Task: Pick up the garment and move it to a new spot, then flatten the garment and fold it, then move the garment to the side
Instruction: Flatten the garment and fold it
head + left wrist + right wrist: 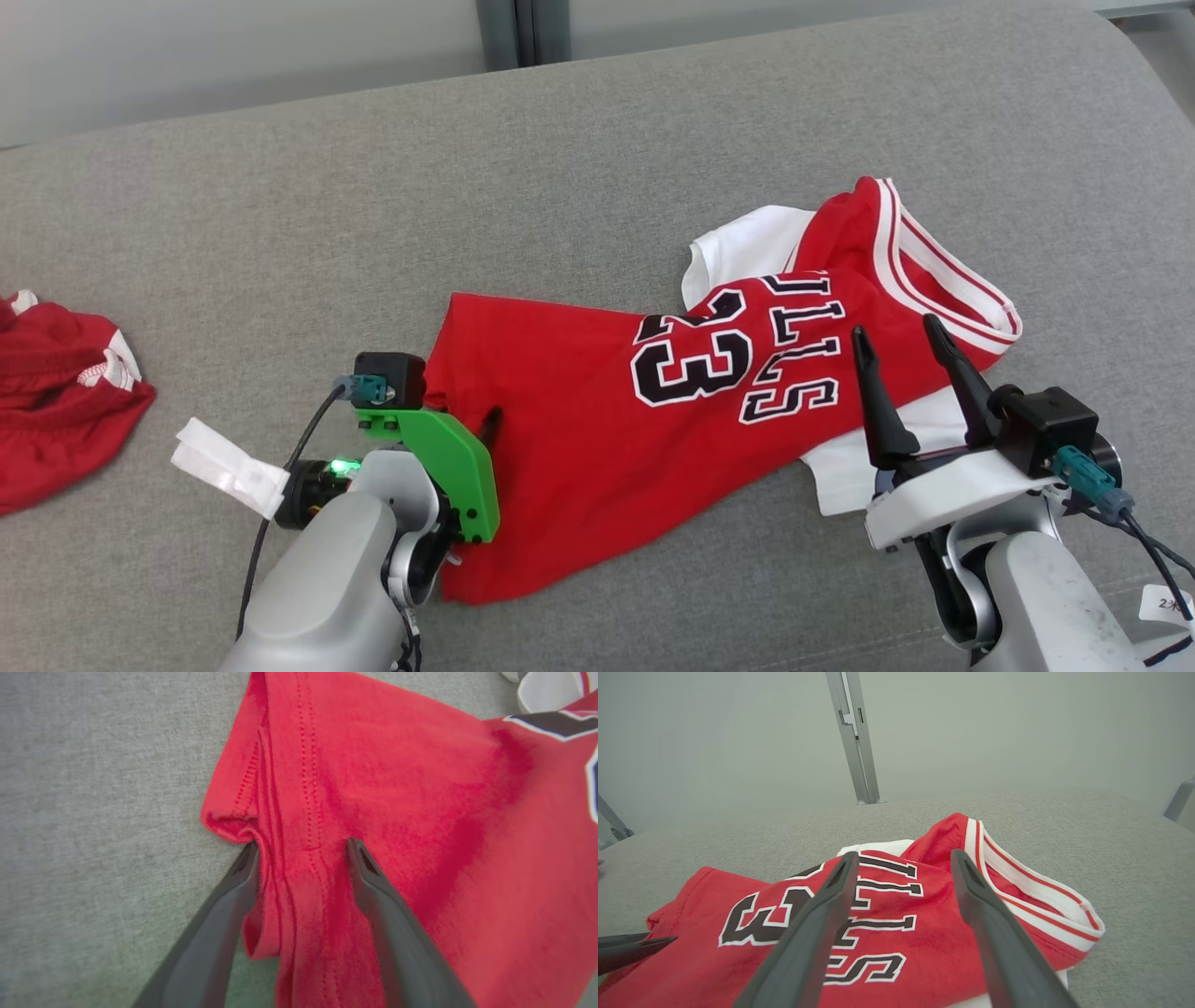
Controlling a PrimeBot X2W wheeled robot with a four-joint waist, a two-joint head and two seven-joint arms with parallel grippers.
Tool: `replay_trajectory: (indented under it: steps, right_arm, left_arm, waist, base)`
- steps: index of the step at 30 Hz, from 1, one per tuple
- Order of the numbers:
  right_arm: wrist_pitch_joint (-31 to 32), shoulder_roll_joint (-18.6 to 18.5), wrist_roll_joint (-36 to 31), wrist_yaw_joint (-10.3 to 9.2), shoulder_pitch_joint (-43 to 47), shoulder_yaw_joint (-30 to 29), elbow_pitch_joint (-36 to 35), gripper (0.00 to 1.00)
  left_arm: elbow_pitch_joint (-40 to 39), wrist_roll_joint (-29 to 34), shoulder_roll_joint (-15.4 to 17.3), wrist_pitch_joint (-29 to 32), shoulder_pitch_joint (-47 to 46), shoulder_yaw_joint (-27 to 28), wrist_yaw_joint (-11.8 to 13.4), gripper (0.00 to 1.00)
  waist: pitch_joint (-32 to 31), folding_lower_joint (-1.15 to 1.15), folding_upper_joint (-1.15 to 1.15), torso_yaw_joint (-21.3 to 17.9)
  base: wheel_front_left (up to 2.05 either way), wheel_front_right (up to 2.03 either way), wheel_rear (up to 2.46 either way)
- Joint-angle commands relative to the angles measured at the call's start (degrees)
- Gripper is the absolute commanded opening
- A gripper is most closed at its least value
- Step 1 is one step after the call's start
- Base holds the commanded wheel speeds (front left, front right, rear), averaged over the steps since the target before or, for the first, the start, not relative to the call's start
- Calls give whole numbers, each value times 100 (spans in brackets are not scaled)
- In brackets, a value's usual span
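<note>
While left claw [302,844] gapes, one red jersey [560,420]

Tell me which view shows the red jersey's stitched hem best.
Left wrist view: the stitched hem is close, its stitches clear, at the left gripper. Head view: small, partly behind that gripper. Right wrist view: distant edge.
</note>
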Motion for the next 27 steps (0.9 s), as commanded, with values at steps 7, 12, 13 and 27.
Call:
replay_trajectory:
  steps: [7,12,13,27]
  right_arm:
    - [-48,-15,48,-8,-158,60,-35,100]
    - [-66,-26,50,-8,-238,126,-66,100]
    - [-70,-29,49,-8,-253,134,-66,100]
    - [-132,-59,51,-8,-415,154,29,100]
  left_arm:
    - [437,255,63,-781,-426,17,-53,0]
    - [729,283,110,-1537,-923,271,8,0]
    - [786,293,132,-1654,-1029,306,22,0]
    - [1856,136,493,-2369,-2044,759,7,36]
  waist:
    - [197,0,0,-26]
    - [375,0,0,-112]
    - [407,0,0,-132]
    - [613,0,0,-367]
  base:
    - [0,0,0]
    - [0,0,0]
    - [0,0,0]
    - [0,0,0]
